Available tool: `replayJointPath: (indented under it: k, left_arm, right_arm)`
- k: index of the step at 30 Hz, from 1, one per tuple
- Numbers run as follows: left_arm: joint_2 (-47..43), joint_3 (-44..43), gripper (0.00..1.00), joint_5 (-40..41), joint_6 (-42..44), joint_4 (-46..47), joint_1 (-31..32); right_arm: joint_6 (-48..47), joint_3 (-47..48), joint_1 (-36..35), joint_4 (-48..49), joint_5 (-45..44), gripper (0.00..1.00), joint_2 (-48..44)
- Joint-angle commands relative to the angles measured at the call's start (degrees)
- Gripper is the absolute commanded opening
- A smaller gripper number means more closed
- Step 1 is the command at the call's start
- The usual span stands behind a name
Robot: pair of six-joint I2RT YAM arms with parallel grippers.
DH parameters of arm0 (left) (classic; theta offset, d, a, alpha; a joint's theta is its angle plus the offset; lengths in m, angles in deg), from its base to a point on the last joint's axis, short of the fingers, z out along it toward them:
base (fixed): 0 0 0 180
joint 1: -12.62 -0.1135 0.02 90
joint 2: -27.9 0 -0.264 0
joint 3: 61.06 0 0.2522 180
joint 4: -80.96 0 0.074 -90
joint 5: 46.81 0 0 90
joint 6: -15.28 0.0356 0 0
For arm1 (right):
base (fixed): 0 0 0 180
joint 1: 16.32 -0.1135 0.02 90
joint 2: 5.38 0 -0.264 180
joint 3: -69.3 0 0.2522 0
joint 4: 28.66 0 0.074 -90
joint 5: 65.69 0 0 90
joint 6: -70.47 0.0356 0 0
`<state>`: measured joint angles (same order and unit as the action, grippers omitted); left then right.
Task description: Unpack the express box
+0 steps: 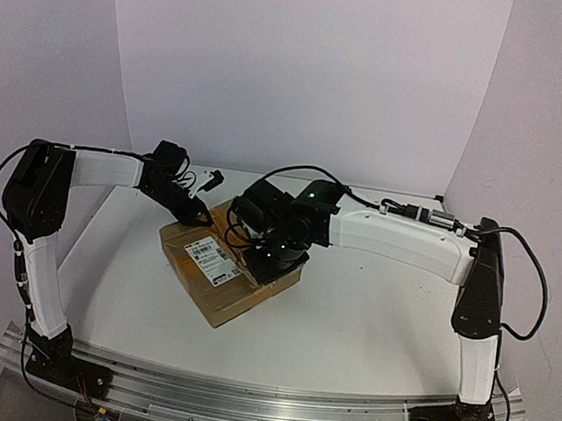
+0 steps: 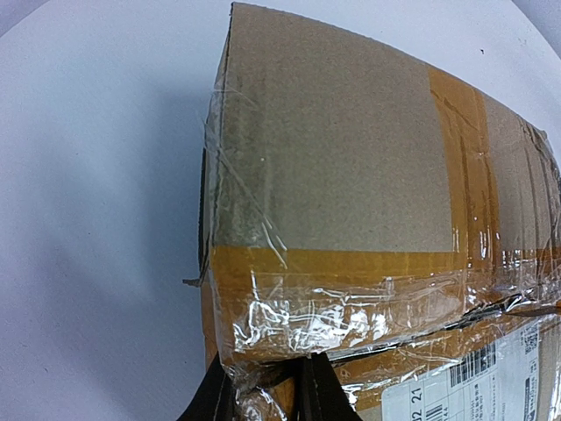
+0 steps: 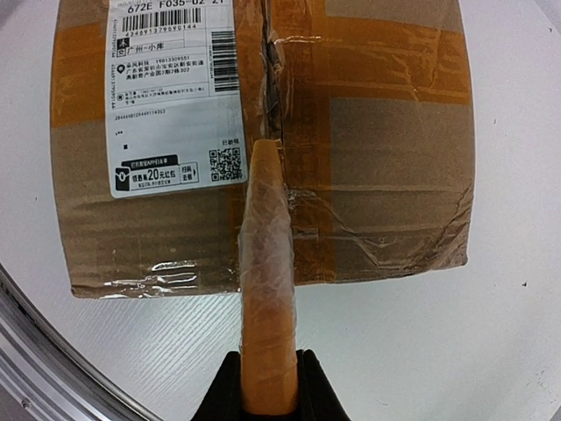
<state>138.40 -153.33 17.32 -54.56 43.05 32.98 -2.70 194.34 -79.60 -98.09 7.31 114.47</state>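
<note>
Two grippers work on one parcel. The right gripper (image 3: 267, 361) has its jaws closed narrowly on the lower end of a tan tape strip (image 3: 266, 254). The strip rises from the jaws as a crinkled band, and its far end lies at the centre seam of the express box (image 3: 386, 132), just beside the white shipping label (image 3: 171, 96); whether that end is stuck to the seam cannot be told. The left gripper (image 2: 267, 375) holds its jaws narrow at a taped edge of the box, with crumpled clear tape (image 2: 333, 316) between and just above the dark fingers (image 2: 320, 390); whether they pinch the tape or merely touch it cannot be told. In the top view the box lies flat on the white table (image 1: 370, 320), about midway between the near and far edges and somewhat left of the middle, turned so that one corner points toward the near edge. The label faces up. The left gripper meets the box at the middle of its far-left side, and the right arm reaches in from the right edge, its wrist over the far-right half of the lid.
</note>
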Motion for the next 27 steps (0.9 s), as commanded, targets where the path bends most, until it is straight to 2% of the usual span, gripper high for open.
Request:
replayJointPath:
  k: [1, 6, 11, 21, 27]
  left_arm:
    - [-0.8, 0.5, 0.00, 5.5, 5.5, -2.4, 0.6]
    - [-0.6, 0.5, 0.00, 5.5, 5.7, -2.4, 0.6]
    - [-0.4, 0.5, 0.00, 5.5, 5.9, -2.2, 0.6]
    - [-0.4, 0.6, 0.00, 5.7, 5.9, -1.9, 0.6]
    - [-0.2, 0.5, 0.00, 5.7, 5.9, -1.8, 0.6]
  right_arm:
    - [1.2, -1.4, 1.5, -1.5, 0.0, 0.00, -1.4]
    - [2.5, -5.3, 1.5, -1.5, -0.1, 0.00, -4.5]
    - [3.1, -5.1, 1.5, -1.5, -1.2, 0.00, -7.1]
    - [3.8, -7.1, 0.5, -1.5, 1.6, 0.00, -6.9]
    - [2.9, -5.0, -0.5, -1.5, 3.1, 0.00, -6.5]
